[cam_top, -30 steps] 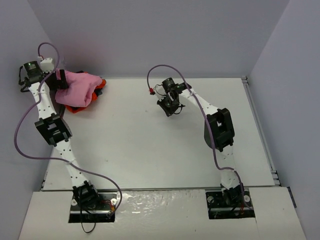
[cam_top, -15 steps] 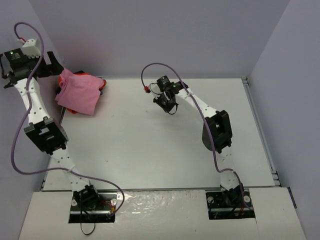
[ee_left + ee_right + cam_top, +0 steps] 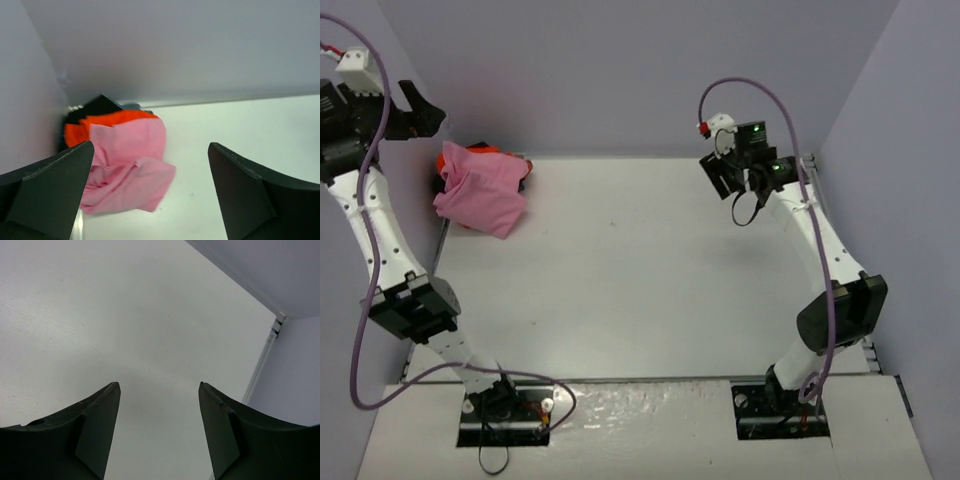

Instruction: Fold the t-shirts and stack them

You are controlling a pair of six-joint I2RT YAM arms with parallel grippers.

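The t-shirts lie in a loose pile at the table's back left corner. The pink t-shirt (image 3: 480,195) (image 3: 127,165) is on top, crumpled and partly folded. The orange t-shirt (image 3: 485,150) (image 3: 112,120) shows behind it, and an edge of the dark t-shirt (image 3: 101,105) peeks out at the wall. My left gripper (image 3: 424,114) (image 3: 150,145) hangs open above and left of the pile, holding nothing. My right gripper (image 3: 722,178) (image 3: 159,384) is raised over the back right of the table, open and empty.
Grey walls close in the table at the back, left and right. A metal rail (image 3: 825,220) (image 3: 269,342) runs along the table's right edge. The white tabletop (image 3: 640,270) spreads between the arms.
My left gripper rose and drew back from the pink t-shirt toward the back wall. The right arm swung from the table's middle to the back right, and its jaws went from shut to open.
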